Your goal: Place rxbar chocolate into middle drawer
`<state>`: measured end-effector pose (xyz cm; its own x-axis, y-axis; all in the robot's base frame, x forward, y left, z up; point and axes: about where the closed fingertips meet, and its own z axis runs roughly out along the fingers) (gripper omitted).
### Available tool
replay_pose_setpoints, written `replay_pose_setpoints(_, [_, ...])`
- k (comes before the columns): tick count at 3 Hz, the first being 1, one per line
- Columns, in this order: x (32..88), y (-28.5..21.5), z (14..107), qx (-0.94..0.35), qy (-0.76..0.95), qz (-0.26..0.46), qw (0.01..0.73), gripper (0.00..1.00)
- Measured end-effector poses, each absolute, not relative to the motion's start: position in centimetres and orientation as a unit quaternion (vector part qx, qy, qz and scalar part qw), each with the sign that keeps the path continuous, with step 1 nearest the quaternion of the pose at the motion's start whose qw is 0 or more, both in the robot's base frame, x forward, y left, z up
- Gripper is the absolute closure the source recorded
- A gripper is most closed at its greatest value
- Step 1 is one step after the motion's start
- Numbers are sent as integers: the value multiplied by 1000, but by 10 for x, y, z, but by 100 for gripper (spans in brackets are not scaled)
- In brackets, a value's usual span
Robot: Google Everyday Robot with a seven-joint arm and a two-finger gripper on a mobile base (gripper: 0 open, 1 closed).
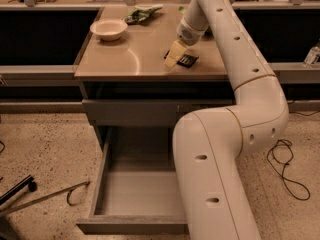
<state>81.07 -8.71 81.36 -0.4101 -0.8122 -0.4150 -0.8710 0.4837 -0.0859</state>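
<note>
Gripper (pixel 173 59) on tabletop (pixel 125 59) beside rxbar chocolate (pixel 188 60), grip state unclear; wrapper lettering illegible; middle drawer (pixel 135 194) open

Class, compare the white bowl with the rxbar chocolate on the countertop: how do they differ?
The white bowl is round and pale; the rxbar chocolate is flat, black and rectangular. The bowl is larger. The bowl sits untouched at the back left; the bar lies front right, the gripper at its left end. Both rest on the countertop.
</note>
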Motion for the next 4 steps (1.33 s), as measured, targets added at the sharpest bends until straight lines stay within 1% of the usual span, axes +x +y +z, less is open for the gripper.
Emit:
replay_pose_setpoints(3, [808, -103, 803, -475, 852, 88, 202, 0])
replay_pose_setpoints(4, [805, -104, 795, -470, 857, 95, 191, 18])
